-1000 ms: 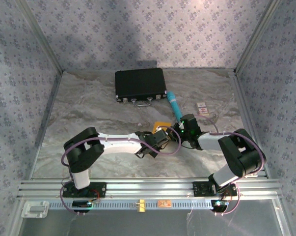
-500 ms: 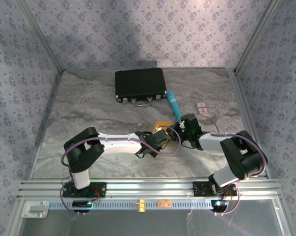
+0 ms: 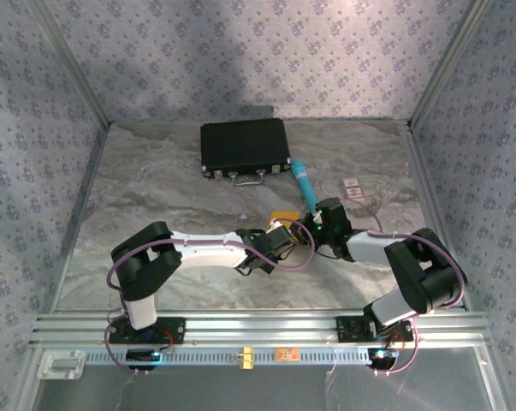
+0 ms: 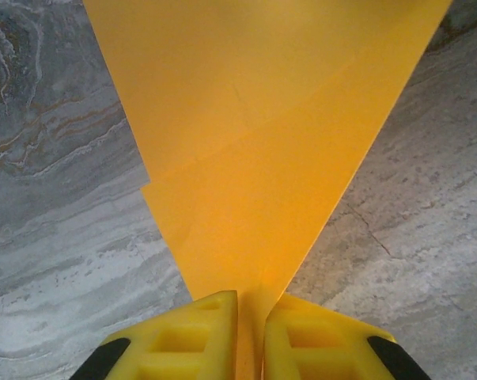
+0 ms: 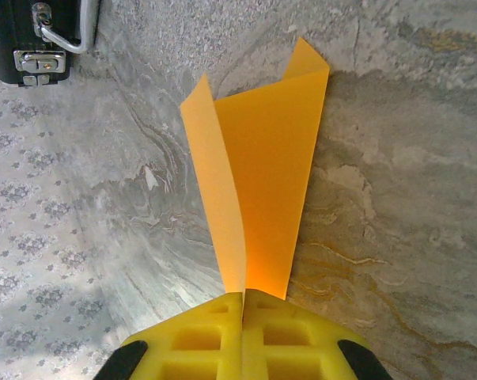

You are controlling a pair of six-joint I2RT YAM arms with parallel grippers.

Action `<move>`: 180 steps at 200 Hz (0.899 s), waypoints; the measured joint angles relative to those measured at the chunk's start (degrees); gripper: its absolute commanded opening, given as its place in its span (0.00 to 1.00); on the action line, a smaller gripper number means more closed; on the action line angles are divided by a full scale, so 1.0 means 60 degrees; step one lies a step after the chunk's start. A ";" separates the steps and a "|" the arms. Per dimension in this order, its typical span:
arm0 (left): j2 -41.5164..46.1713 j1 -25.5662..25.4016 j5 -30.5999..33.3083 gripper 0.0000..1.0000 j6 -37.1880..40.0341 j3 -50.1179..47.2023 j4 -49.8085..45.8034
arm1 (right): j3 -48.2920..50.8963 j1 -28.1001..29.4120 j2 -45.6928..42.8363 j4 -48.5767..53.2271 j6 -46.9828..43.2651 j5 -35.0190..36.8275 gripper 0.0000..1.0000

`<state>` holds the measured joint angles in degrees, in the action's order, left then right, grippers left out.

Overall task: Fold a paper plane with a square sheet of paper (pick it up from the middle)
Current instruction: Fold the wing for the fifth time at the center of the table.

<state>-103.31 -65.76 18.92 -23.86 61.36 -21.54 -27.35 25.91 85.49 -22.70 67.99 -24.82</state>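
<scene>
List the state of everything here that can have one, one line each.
sheet of paper, partly folded, layers not pressed flat, pinched by the right gripper.
left gripper, part open around the sheet of paper.
right gripper, shut on the sheet of paper.
black case, closed, lying flat, handle toward the arms.
teal tube, lying flat beside the black case.

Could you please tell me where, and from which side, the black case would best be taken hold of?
Probably by the metal handle on the near long edge of the black case, approaching from that side: the case lies flat and looks too broad for a claw, while the thin loop juts out from it.
</scene>
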 measured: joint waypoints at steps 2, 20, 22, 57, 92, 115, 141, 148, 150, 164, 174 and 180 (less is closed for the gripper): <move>0.0000 0.0000 0.0000 0.14 0.0000 0.0000 0.0000 | 0.0000 0.0000 0.0000 0.0000 0.0000 0.0000 0.03; 0.0000 0.0000 0.0000 0.13 -0.0029 0.0000 0.0000 | 0.0000 0.0000 0.0000 0.0004 0.0000 0.0000 0.03; 0.0000 0.0000 0.0000 0.13 -0.0033 0.0000 0.0000 | 0.0000 0.0000 0.0000 0.0004 0.0000 0.0000 0.03; 0.0000 0.0000 -0.0004 0.14 -0.0036 0.0000 -0.0004 | 0.0000 0.0000 0.0000 0.0033 0.0000 0.0000 0.05; 0.0000 0.0000 -0.0044 0.20 -0.0182 0.0000 0.0004 | 0.0000 0.0000 0.0000 0.0033 -0.0004 0.0004 0.03; 0.0000 0.0000 -0.0087 0.23 -0.0273 0.0000 0.0015 | 0.0000 0.0000 0.0000 0.0033 -0.0004 0.0000 0.03; 0.0000 0.0000 -0.0084 0.23 -0.0302 0.0000 0.0015 | 0.0000 0.0000 0.0000 0.0033 -0.0004 0.0000 0.03; 0.0000 0.0000 -0.0084 0.23 -0.0328 0.0000 0.0015 | 0.0000 0.0000 0.0000 0.0033 -0.0004 0.0004 0.03; 0.0000 0.0000 -0.0084 0.22 -0.0335 0.0000 0.0015 | 0.0000 0.0000 0.0000 0.0033 -0.0004 0.0000 0.02; 0.0000 0.0000 -0.0084 0.22 -0.0375 0.0000 0.0018 | 0.0000 0.0000 0.0000 0.0033 -0.0004 0.0000 0.03; 0.0000 0.0000 -0.0084 0.21 -0.0390 0.0000 0.0036 | 0.0000 0.0000 0.0000 0.0033 -0.0004 0.0004 0.03; 0.0000 0.0000 -0.0084 0.21 -0.0393 0.0000 0.0051 | 0.0000 0.0000 0.0000 0.0033 -0.0004 0.0004 0.03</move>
<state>-103.31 -65.76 18.41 -26.22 61.36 -21.23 -27.35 25.91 85.49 -22.50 67.96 -24.80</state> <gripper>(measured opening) 0.216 0.052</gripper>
